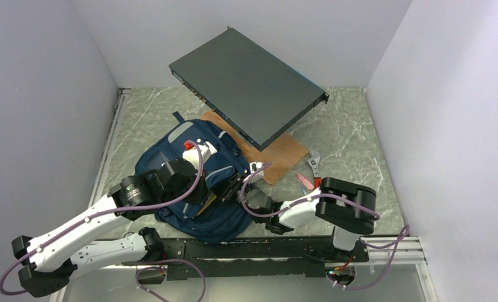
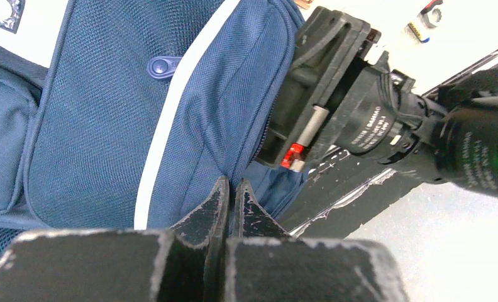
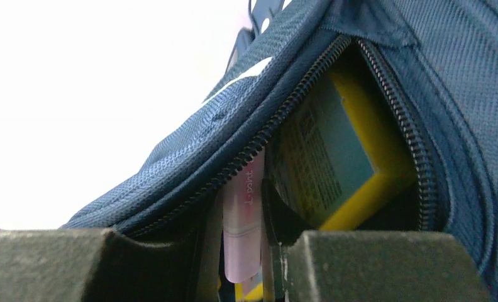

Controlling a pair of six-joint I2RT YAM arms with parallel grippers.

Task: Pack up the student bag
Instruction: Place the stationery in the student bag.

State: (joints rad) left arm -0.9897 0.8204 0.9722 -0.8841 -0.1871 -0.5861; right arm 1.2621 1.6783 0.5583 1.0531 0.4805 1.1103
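Table (image 1: 353, 126): grey marble pattern, with white walls on three sides.
Flat dark grey device (image 1: 246, 94): at the back, tilted, its near edge over the wooden board.
Student bag (image 1: 224, 220): navy blue with light stripes, lying on the table just in front of the arm bases, between both arms; a zip pocket on its right side is open.
Wooden board (image 1: 284, 154): lies flat, just beside the bag's far right corner.
Left gripper (image 2: 231, 198): fingers pressed together, tips at the edge of the open pocket; I cannot tell if fabric is pinched.
Right gripper (image 3: 249, 242): at the pocket mouth, fingers closed on a pink pen.
Yellow box (image 3: 341, 157): inside the open pocket, tilted.
Wrench (image 1: 314, 165): on the table, right of the board.
Pink pen (image 3: 243, 207): upright between the right fingers, its top at the zip.
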